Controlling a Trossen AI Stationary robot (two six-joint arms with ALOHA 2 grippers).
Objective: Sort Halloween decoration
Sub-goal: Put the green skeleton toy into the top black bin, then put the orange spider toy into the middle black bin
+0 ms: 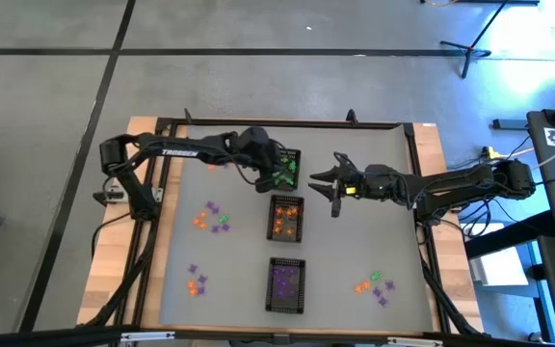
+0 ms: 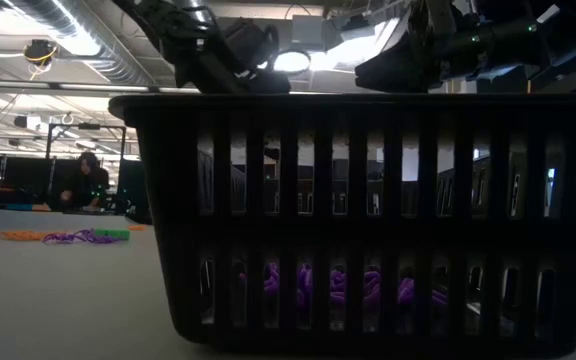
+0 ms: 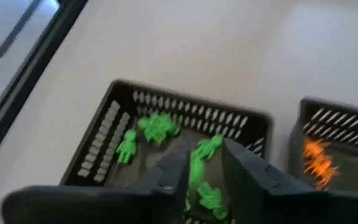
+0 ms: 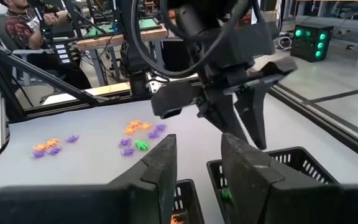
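Sort roughly half done, left gripper (image 3: 194, 180) over the green tray (image 1: 288, 169).
Jaws part-open, green trinket (image 3: 197, 168) between them, grip unclear. Orange tray (image 1: 286, 218) and purple tray (image 1: 286, 284) partly filled; mixed clusters (image 1: 212, 217) remain loose on table (image 1: 355, 241). Right gripper (image 1: 333, 180) hovers open, empty.

The high view looks straight down on the whole table (image 1: 355, 289). The low view sits at table height, very near the purple tray (image 2: 368, 200). Both wrist views share the green tray (image 3: 185, 118).
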